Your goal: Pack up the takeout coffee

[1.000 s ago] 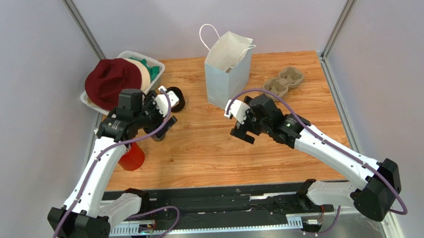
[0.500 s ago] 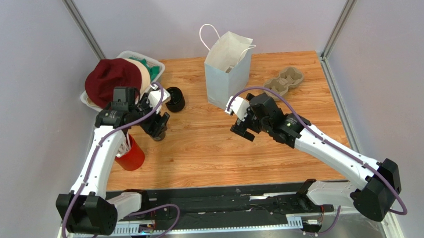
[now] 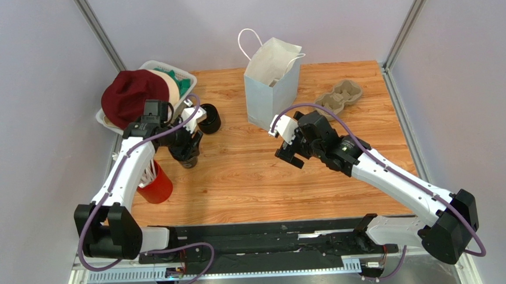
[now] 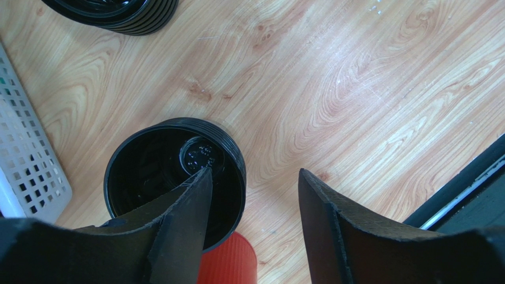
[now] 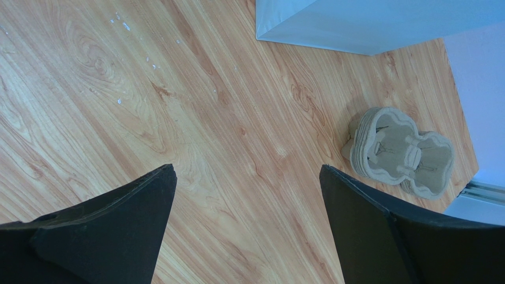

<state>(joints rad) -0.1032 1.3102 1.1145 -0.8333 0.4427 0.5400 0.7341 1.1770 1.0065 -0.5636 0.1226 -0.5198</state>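
Note:
The takeout coffee (image 4: 148, 171) is a small black cup standing upright on the wood, at the left of the table (image 3: 189, 162). My left gripper (image 4: 253, 173) hangs right above it, open. One finger (image 4: 178, 219) reaches over the cup's mouth and the other (image 4: 338, 225) stands outside its wall, over bare wood. The cup's right rim lies between them, and no contact shows. My right gripper (image 5: 247, 168) is wide open over bare wood mid-table (image 3: 287, 143), empty. The pale-blue paper bag (image 3: 270, 81) stands open at the back centre.
A red cup (image 3: 156, 184) of straws stands just left of the coffee (image 4: 228, 260). A black stack of lids (image 3: 209, 118) lies behind it. A white basket (image 3: 112, 121) with a maroon cap sits back left. A grey pulp tray (image 3: 339, 97) lies right of the bag.
My left gripper has swung over the black cup and come down, and its jaws have narrowed. The right arm has stayed still.

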